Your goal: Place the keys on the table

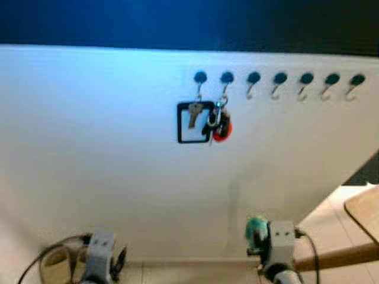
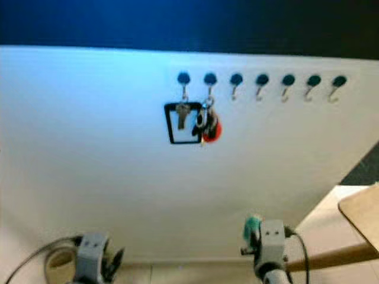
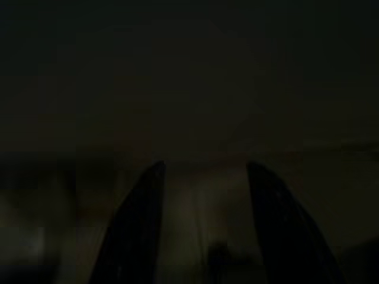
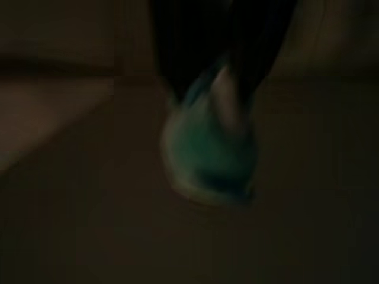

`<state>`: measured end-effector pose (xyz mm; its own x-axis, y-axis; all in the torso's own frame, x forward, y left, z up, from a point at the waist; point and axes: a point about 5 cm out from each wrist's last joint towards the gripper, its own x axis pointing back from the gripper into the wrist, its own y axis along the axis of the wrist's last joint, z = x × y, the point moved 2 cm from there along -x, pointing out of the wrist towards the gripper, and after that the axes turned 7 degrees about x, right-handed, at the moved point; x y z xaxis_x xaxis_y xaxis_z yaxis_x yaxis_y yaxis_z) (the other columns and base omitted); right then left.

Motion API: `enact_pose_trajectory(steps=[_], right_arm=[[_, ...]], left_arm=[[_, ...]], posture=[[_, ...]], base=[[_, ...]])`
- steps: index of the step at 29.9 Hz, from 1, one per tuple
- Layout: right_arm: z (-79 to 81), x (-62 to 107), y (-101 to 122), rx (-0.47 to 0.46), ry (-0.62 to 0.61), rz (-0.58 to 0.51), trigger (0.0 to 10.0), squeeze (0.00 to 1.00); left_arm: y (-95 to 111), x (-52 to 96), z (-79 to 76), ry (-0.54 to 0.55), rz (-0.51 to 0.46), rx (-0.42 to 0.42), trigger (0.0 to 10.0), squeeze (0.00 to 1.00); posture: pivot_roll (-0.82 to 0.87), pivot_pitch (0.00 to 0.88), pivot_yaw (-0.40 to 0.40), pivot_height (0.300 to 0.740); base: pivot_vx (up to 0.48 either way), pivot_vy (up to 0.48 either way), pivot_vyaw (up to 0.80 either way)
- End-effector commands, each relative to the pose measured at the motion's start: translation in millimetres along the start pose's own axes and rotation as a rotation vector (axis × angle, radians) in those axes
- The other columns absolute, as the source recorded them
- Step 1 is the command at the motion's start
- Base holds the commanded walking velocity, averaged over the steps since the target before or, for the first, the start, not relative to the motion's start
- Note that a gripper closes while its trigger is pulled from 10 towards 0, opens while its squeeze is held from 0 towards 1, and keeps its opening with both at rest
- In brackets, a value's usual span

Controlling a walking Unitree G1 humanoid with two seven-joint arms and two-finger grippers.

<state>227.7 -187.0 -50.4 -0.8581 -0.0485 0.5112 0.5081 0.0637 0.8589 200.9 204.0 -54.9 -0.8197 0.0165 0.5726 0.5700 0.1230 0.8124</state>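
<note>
Keys [image 1: 220, 123] hang far on hooks [image 1: 227, 80]: light, rigid, jingling; grip the ring. My right gripper [image 4: 222, 89] pinches something teal [image 4: 210, 151], possibly a tag; left gripper [image 3: 204, 195] parted, empty.

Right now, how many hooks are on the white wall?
7, in one row across the wall: the first hook holds a single key, the second a key bunch with a red tag, and five to their right hang bare.

the table [image 1: 364, 214] at four o'clock is cut off by the picture's edge, one corner showing. the keys [image 1: 219, 123] on the hooks at one o'clock are too small and soft to count. the green thing [image 4: 210, 151] between the right gripper's [image 4: 222, 71] fingers is blurred past naming. the left wrist camera's picture sits in near darkness.
</note>
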Motion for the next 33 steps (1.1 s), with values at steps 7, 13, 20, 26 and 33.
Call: enact_pose_trajectory(steps=[7, 13, 20, 26, 33], right_arm=[[10.1, 3.9, -36.7, 0.032, 0.044, 0.174, 10.0, 0.0], [5.0, 0.0, -33.9, 0.04, 0.04, 0.16, 10.0, 0.0], [6.0, -0.9, -38.1, 0.037, 0.053, 0.2, 10.0, 0.0], [7.7, 0.8, -44.1, 0.05, 0.058, 0.233, 10.0, 0.0], [10.7, -1.3, -40.8, 0.062, 0.07, 0.218, 10.0, 0.0]], left_arm=[[-10.1, -10.8, 1.9, 0.088, 0.037, 0.219, 10.0, 0.0], [-9.5, -18.0, 4.5, 0.101, 0.061, 0.156, 10.0, 0.0], [-14.2, -18.2, 9.2, 0.145, 0.068, 0.203, 10.0, 0.0], [-15.7, -18.9, 7.6, 0.131, 0.065, 0.203, 10.0, 0.0], [-19.3, -17.8, 7.9, 0.126, 0.073, 0.197, 10.0, 0.0]], posture=[[0.0, 0.035, 0.017, 0.74], [-0.01, 0.026, 0.016, 0.74], [0.0, 0.013, 0.002, 0.74], [0.01, 0.013, -0.004, 0.74], [0.01, 0.016, -0.002, 0.74]], base=[[0.0, 0.0, 0.0], [0.0, 0.0, 0.0], [0.0, 0.0, 0.0], [0.0, 0.0, 0.0], [0.0, 0.0, 0.0]])
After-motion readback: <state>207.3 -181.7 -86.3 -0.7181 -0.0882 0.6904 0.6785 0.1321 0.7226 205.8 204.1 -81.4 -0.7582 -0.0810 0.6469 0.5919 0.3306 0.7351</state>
